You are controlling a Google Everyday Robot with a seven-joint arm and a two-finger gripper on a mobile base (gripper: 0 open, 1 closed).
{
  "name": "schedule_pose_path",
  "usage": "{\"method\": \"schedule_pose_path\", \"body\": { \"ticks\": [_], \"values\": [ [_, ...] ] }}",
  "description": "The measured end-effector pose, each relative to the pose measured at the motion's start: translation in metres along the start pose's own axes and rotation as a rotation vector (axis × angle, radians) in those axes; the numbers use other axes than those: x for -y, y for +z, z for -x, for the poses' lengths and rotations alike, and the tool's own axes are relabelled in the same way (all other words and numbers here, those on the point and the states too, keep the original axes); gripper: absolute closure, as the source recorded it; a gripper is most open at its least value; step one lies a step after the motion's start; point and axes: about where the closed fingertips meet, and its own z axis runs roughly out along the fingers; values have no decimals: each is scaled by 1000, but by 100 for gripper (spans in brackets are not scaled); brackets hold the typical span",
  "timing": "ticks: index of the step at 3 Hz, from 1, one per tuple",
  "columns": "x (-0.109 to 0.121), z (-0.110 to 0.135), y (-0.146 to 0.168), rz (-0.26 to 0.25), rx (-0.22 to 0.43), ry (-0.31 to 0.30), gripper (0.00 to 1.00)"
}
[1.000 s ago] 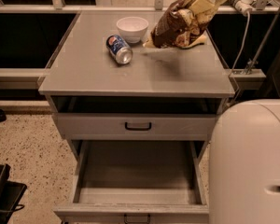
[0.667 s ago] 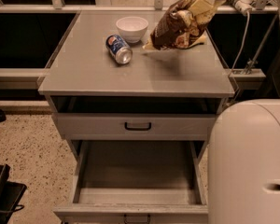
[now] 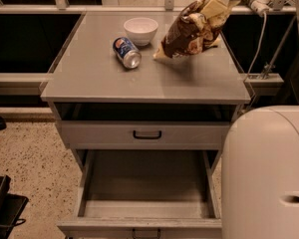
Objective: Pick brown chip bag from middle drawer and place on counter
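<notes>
The brown chip bag (image 3: 189, 31) hangs tilted over the back right of the counter (image 3: 99, 78), with its lower corner at or just above the surface. My gripper (image 3: 215, 3) is at the top right, opening at the bag's upper end. The middle drawer (image 3: 144, 180) is pulled out at the bottom of the view, and its grey floor is bare.
A white bowl (image 3: 140, 30) and a blue soda can (image 3: 126, 52) lying on its side sit on the counter left of the bag. The upper drawer front (image 3: 147, 133) with a black handle is shut. My cream body (image 3: 266, 173) fills the lower right. A cable (image 3: 261, 34) hangs at right.
The bag has sunk slightly toward the counter. The bowl, the can and the drawers have not moved.
</notes>
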Motion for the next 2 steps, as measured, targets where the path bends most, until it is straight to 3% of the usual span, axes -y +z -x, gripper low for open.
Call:
{"method": "schedule_pose_path", "body": {
  "ticks": [1, 2],
  "values": [
    [0, 0, 0, 0, 0, 0, 12],
    [0, 0, 0, 0, 0, 0, 0]
  ]
}}
